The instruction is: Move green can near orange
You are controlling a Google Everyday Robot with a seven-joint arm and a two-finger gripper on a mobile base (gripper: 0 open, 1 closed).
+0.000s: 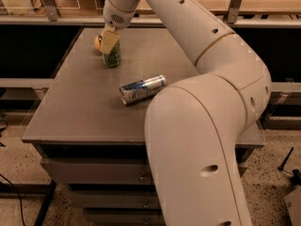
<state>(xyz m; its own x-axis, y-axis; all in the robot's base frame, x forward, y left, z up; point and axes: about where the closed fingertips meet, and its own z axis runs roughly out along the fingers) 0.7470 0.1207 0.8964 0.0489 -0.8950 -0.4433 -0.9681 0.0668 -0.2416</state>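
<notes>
Upright on table (84, 112), green can (112, 58), just right of orange (98, 42), touching or nearly so. Over can's top, also right of orange, gripper (109, 40); jaws pinching or merely straddling, cannot tell. Well apart from orange, nearer the front edge and rightward, silver-blue can (142, 89) on its side. Nearer again, bulky white arm (207, 126).

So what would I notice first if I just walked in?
The huge white robot arm, filling the right side and reaching over the grey table. Its gripper sits at the top of the green can at the table's far left, with the orange close beside it. A silver-and-blue can lies on its side mid-table.
</notes>
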